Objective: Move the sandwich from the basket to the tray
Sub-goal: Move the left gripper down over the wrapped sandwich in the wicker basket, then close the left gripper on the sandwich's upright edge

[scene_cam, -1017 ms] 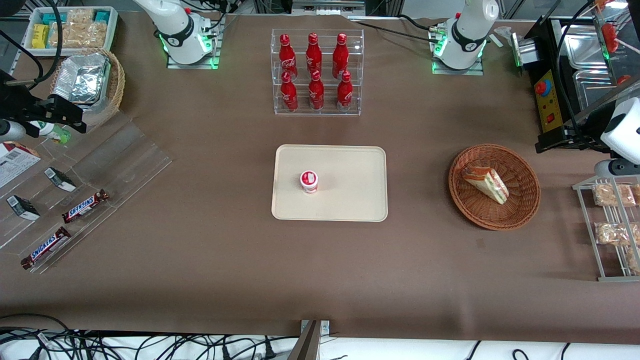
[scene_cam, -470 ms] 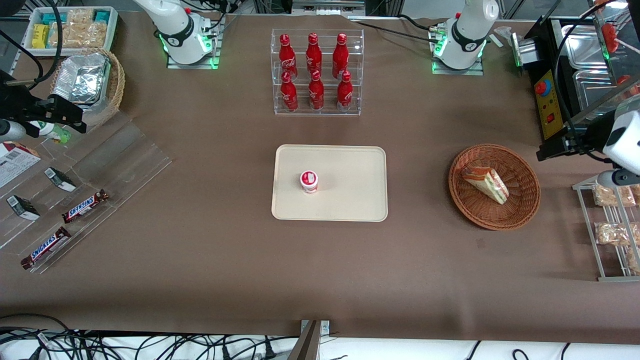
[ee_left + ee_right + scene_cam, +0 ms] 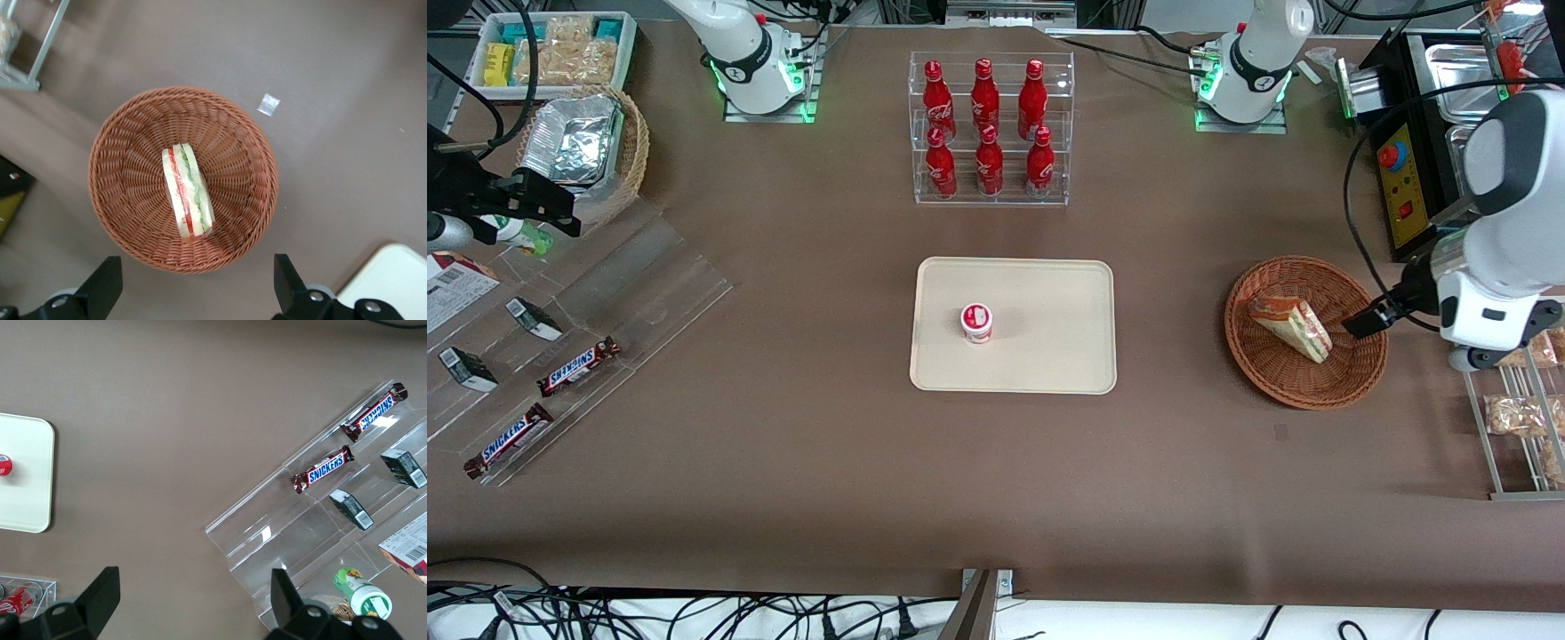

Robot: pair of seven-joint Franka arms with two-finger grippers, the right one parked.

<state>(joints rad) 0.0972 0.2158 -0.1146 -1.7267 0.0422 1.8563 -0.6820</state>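
Note:
The sandwich (image 3: 1291, 327), a white-bread wedge with green and red filling, lies in the round reddish-brown wicker basket (image 3: 1263, 373) toward the working arm's end of the table. In the left wrist view the sandwich (image 3: 188, 191) lies in the middle of the basket (image 3: 120, 167). My left gripper (image 3: 1368, 320) hovers above the basket's rim on the working arm's side, open and empty. In its own view the gripper (image 3: 197, 273) has its black fingers (image 3: 107, 280) spread wide, about as wide as the basket. The cream tray (image 3: 1049, 293) lies mid-table, and its corner shows in the left wrist view (image 3: 393, 280).
A small red-and-white cup (image 3: 976, 322) stands on the tray. An acrylic rack of red bottles (image 3: 990, 129) is farther from the front camera than the tray. A wire rack of packaged snacks (image 3: 1516, 418) and a control box (image 3: 1400, 182) flank the basket. A small scrap (image 3: 269, 105) lies beside the basket.
My left arm has swung in from the table's end toward the basket. Its gripper now hangs over the basket's rim. The sandwich has not moved.

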